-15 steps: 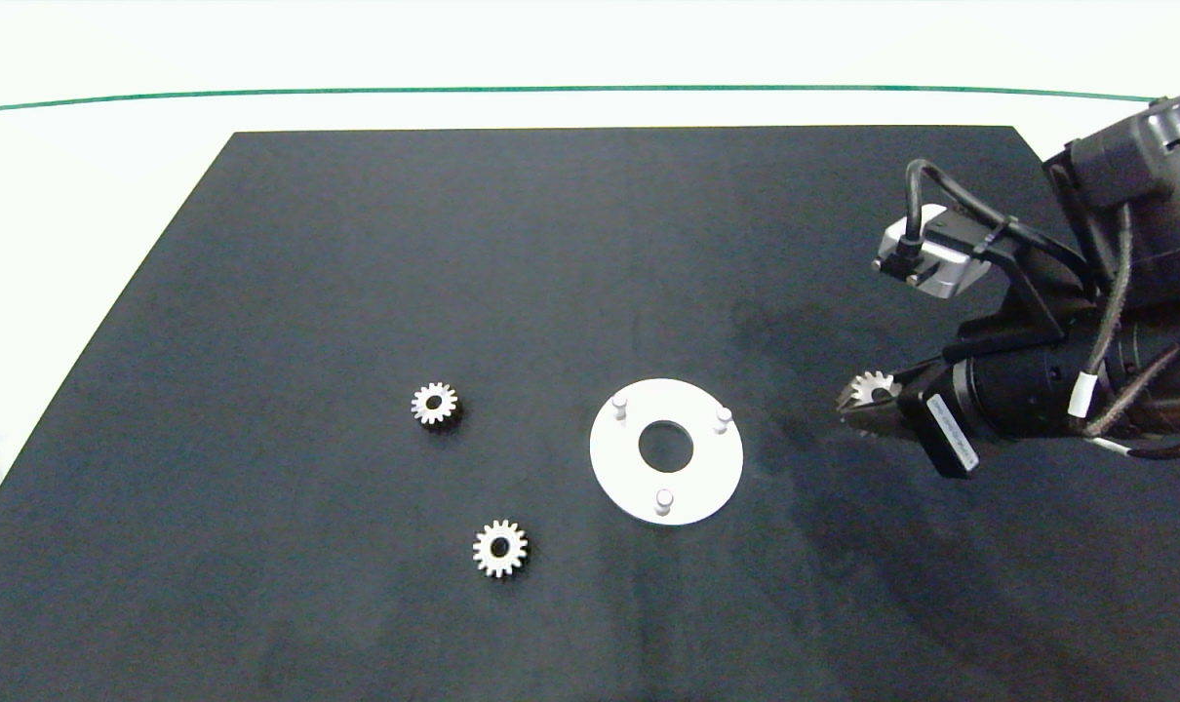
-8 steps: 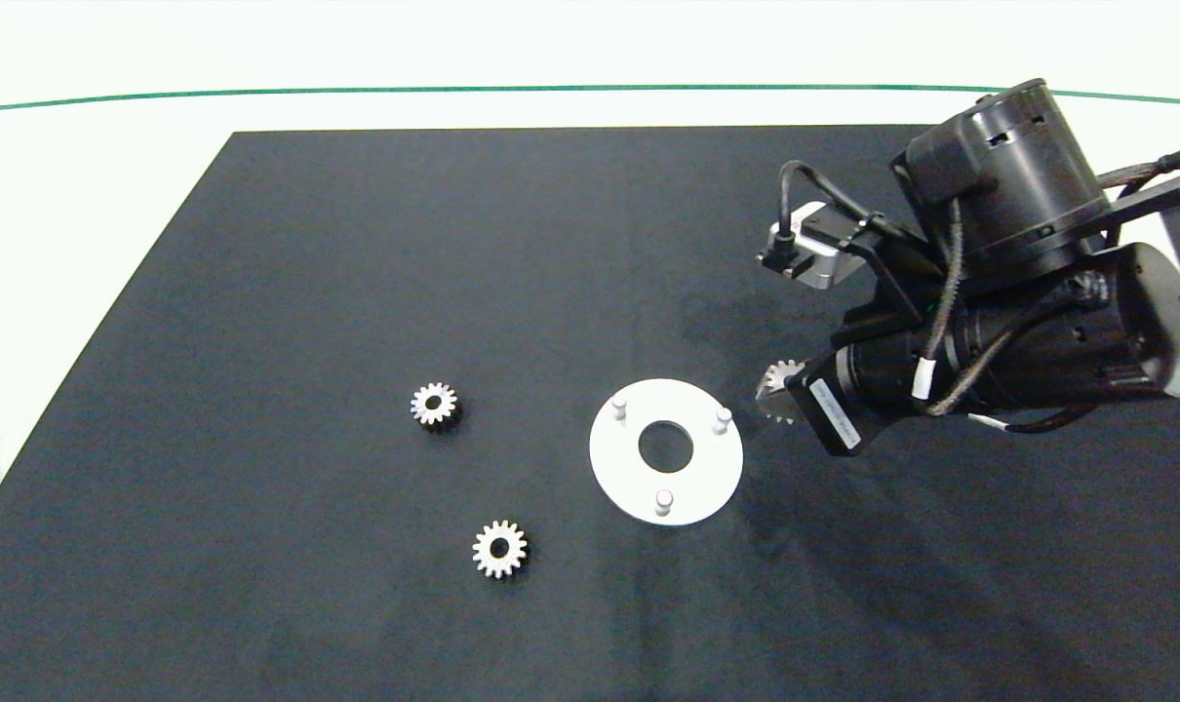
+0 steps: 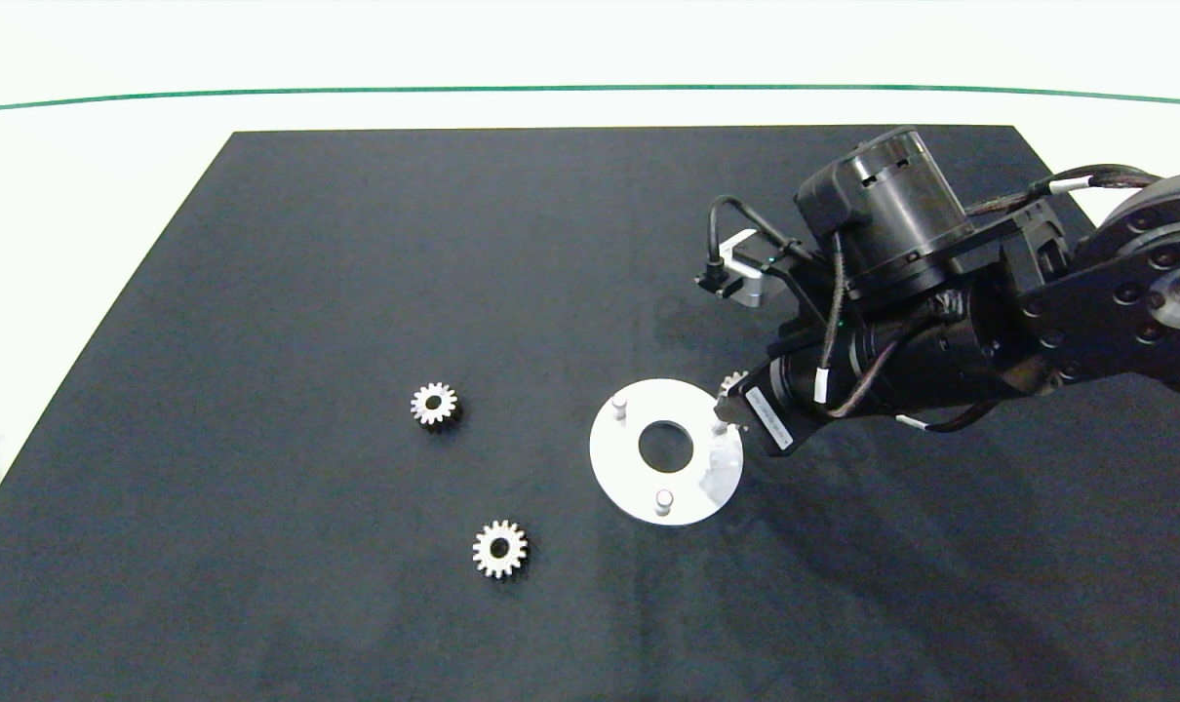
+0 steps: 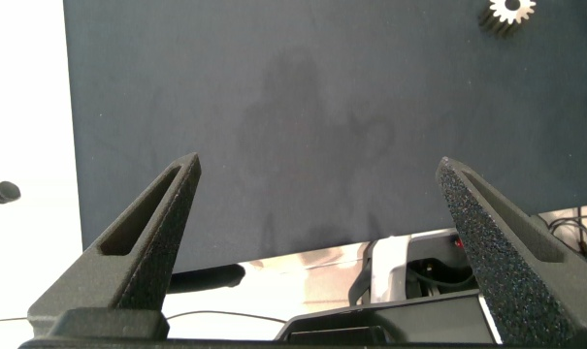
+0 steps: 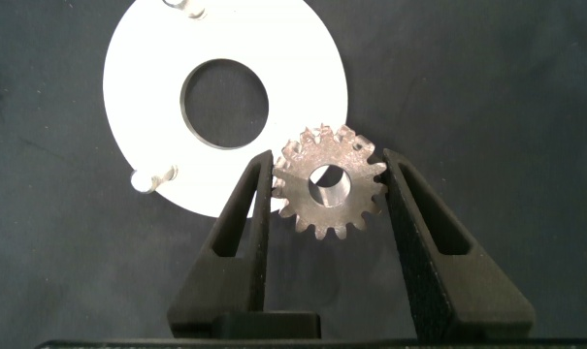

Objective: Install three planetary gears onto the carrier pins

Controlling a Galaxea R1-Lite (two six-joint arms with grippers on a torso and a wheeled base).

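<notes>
My right gripper (image 3: pixel 731 395) is shut on one planetary gear (image 5: pixel 330 189), a silver toothed wheel held flat between the two fingers. It hovers over the right rim of the white disc (image 3: pixel 614 458), right above the right carrier pin (image 3: pixel 720 426). In the right wrist view the gear covers that pin, while two other pins (image 5: pixel 147 179) stand free on the disc (image 5: pixel 303 58). Two more gears lie on the mat, one to the left (image 3: pixel 435 403) and one nearer the front (image 3: pixel 499 548). My left gripper (image 4: pixel 317 165) is open and empty, outside the head view.
Everything sits on a black mat (image 3: pixel 356 244) laid on a white table. The left wrist view shows one gear (image 4: pixel 511 10) far off, plus the mat's edge with cables beyond it.
The right arm has carried its gear leftwards, from off to the right of the disc to above the disc's right pin. The two loose gears and the disc have not moved.
</notes>
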